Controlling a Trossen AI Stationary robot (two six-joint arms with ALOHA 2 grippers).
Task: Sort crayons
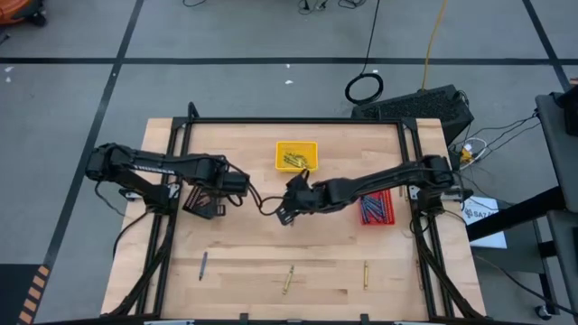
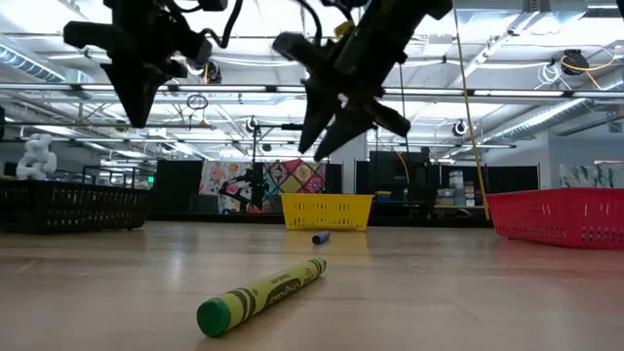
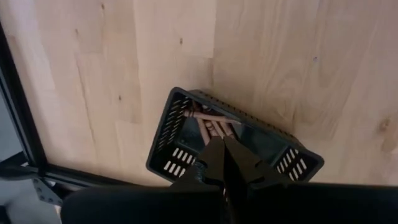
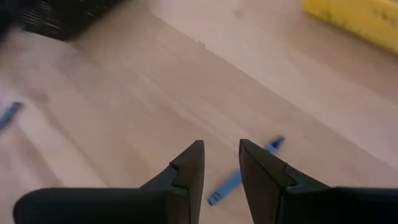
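My left gripper [image 3: 221, 142] is shut and points down over a black tray [image 3: 171, 134] at the table's left, which holds brown crayons [image 3: 211, 127]. My right gripper [image 4: 221, 149] hangs open above the table's middle. A blue crayon [image 4: 242, 174] lies flat on the wood just beyond its fingertips, untouched; the low view shows this blue crayon [image 2: 320, 237] too. Another blue crayon [image 4: 9, 115] lies farther off. Near the front edge lie a blue crayon [image 1: 203, 264], an olive crayon [image 1: 288, 280] and a yellow crayon [image 1: 366, 274].
A yellow tray [image 1: 297, 155] with olive crayons stands at the far middle. A red tray [image 1: 377, 208] with blue crayons stands at the right, under my right arm. A black frame [image 1: 293, 120] runs around the table's far and side edges. Bare wood lies between the trays and the front crayons.
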